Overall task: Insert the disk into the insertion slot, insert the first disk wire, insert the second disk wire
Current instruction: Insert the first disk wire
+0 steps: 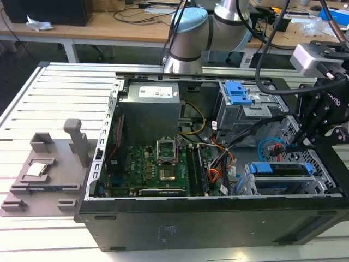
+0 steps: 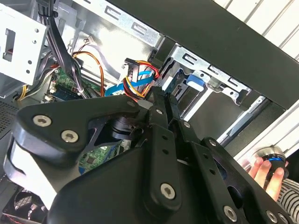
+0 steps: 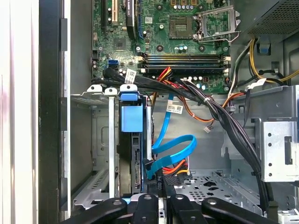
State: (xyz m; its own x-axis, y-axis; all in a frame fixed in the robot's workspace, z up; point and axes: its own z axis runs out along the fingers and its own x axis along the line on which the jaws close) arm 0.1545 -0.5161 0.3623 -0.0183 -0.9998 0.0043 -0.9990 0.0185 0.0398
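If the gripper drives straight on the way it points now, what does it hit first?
Probably the black plug with red, orange and yellow wires, just ahead of the gripper in the second wrist view, next to the blue flat cable. Depth is unclear; they may be touching.

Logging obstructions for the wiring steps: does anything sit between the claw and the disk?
Only cabling. In the first wrist view the blue flat cable and a plug with red and orange wires lie between the claw and the disk, which sits in the insertion slot.
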